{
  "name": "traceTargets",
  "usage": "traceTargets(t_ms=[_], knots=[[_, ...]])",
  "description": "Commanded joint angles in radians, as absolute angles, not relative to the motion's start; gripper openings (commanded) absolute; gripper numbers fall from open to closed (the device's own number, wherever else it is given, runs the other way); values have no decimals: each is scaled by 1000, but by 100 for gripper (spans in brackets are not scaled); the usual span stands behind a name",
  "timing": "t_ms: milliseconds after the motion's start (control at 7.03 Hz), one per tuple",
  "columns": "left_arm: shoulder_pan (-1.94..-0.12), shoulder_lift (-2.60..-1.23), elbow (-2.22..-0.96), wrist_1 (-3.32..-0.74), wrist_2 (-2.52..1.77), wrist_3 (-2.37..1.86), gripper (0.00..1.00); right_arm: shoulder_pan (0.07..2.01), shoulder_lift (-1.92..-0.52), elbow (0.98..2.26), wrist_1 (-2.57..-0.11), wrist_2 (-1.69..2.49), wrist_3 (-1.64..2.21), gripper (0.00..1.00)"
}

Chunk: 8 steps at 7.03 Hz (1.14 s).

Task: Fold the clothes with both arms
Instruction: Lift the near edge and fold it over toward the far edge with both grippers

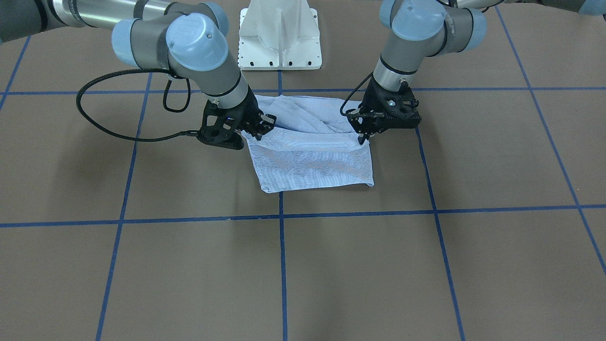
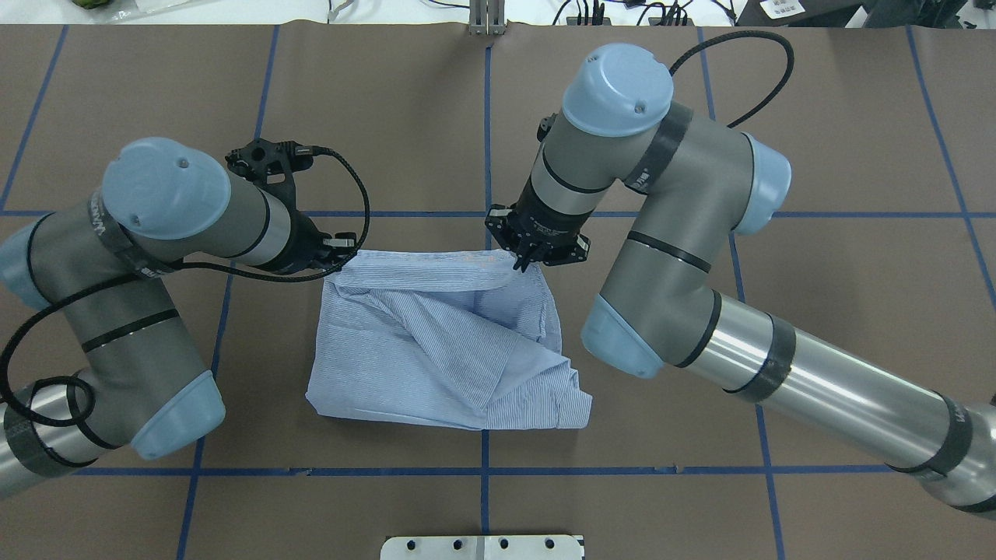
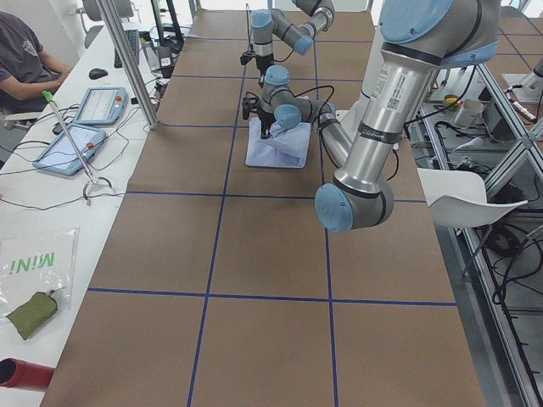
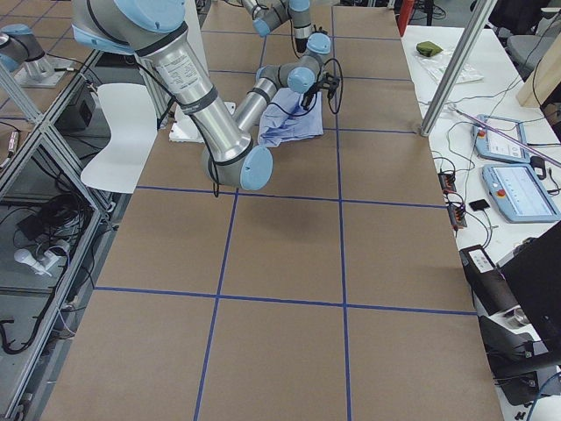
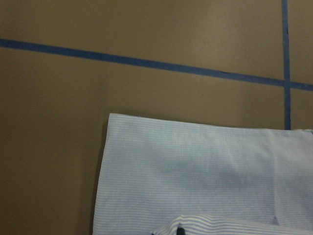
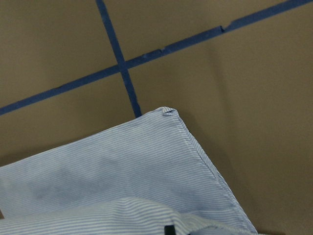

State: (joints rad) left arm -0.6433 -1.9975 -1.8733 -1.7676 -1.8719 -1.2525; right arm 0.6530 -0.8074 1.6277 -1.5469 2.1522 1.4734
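Two pinch points, one per arm: left gripper [image 1: 363, 137] and right gripper [image 1: 259, 134] each sit at one end of the same shirt [image 1: 307, 161] edge. Jaws are narrow w/ cloth btw. them, so both look clamped on fabric, not open. That edge seems lifted a little.

Shirt lies mid-table [image 1: 142, 284], near the white base [image 1: 279, 38], doubled into a rough rectangle. Part lies flat, part is bunched in diagonal creases on the robot's side.

Prob. reason for the hold: gripping both ends keeps the edge taut and level, so it can go over as one straight fold w/o sagging mid-span. Arms stand at opposite sides of the shirt for the same reason.

Hard to make out:
- Collar, buttons, pocket, sleeves: none visible, presumably tucked inside.
- Overhead cam: left gripper's tips hidden under its own wrist.
- Wrist cams: only a flat shirt corner, blue tape lines [image 5: 146, 63] and a dark sliver at bottom edge; the grip itself is cut off.
- Side cams: too far for detail.
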Motion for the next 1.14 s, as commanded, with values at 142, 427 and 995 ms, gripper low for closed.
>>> traceTargets(t_ms=[142, 427, 995], knots=[[-689, -2019, -1816, -1778, -1891, -1220, 0, 690, -729, 1495, -1545, 2138, 1415, 0], [-695, -2020, -1775, -1813, -1890, -1215, 0, 690, -704, 1395, -1464, 2120, 1414, 0], [-695, -2020, -1740, -1851, -1890, -1218, 58, 690, -701, 1384, -1437, 2114, 1414, 80]])
